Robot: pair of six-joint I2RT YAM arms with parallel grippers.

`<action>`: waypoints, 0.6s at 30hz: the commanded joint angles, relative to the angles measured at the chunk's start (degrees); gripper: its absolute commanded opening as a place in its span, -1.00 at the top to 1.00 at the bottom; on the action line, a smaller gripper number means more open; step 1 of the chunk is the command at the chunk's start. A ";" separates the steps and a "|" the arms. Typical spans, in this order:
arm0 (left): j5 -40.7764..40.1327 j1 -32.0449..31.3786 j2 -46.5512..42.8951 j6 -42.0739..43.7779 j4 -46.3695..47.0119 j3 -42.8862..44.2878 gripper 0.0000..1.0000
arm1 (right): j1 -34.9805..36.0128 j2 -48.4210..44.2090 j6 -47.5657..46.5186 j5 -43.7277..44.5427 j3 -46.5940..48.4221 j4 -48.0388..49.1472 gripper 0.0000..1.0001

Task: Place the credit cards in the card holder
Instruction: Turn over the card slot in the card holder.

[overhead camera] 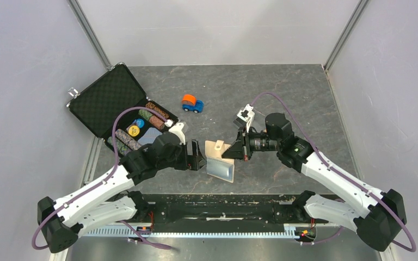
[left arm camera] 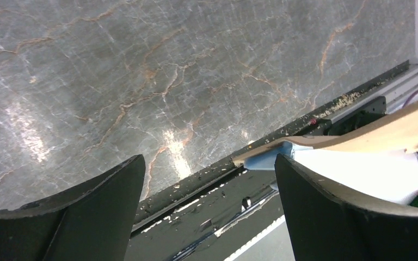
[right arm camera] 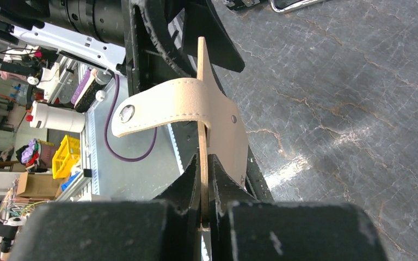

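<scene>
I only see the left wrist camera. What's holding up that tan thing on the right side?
Observer: The right gripper is shut on the card holder, pinching one flap on edge.
Operator: Is its snap strap done up?
Observer: No, the strap curls loose, with its snap showing.
Operator: Any toys on the table?
Observer: A toy car sits mid-table, to the right of an open chip case.
</scene>
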 commanded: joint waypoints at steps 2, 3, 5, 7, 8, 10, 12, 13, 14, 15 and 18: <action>6.51 -0.01 -2.52 0.56 8.28 -2.39 -0.91 | -1.63 0.80 1.97 -2.00 -0.95 3.11 1.00; 7.03 -0.01 -3.00 0.33 8.86 -2.91 -0.90 | -1.97 1.01 2.05 -2.09 -1.12 3.13 1.00; 8.17 -0.01 -3.88 0.28 9.88 -3.50 -0.91 | -2.50 1.49 2.26 -2.77 -1.32 3.13 1.00; 8.46 0.01 -5.01 -0.02 10.78 -4.11 -0.93 | -2.91 1.84 2.33 -3.55 -1.40 3.23 1.00; 8.46 0.04 -5.61 -0.24 11.52 -4.53 -0.94 | -2.97 2.05 2.45 -3.84 -1.40 3.34 1.00; 8.29 0.06 -6.62 -0.94 13.42 -5.57 -0.97 | -2.98 2.15 2.85 -4.93 -1.71 4.19 1.00; 8.16 0.08 -7.24 -1.66 15.33 -6.57 -0.99 | -3.03 1.98 3.33 -6.16 -1.97 5.21 1.00; 8.11 0.08 -7.19 -2.03 16.24 -7.02 -0.99 | -2.98 1.75 4.04 -7.16 -2.45 5.80 1.00; 8.02 0.08 -6.97 -2.16 16.88 -7.34 -1.00 | -3.06 1.64 4.66 -7.75 -2.84 7.75 1.00; 8.03 0.08 -6.55 -2.25 17.50 -7.51 -1.00 | -3.04 1.30 5.27 -8.14 -3.19 8.58 1.00; 7.73 0.08 -4.78 -2.18 18.79 -7.53 -1.00 | -3.00 0.72 6.90 -9.68 -4.25 10.59 1.00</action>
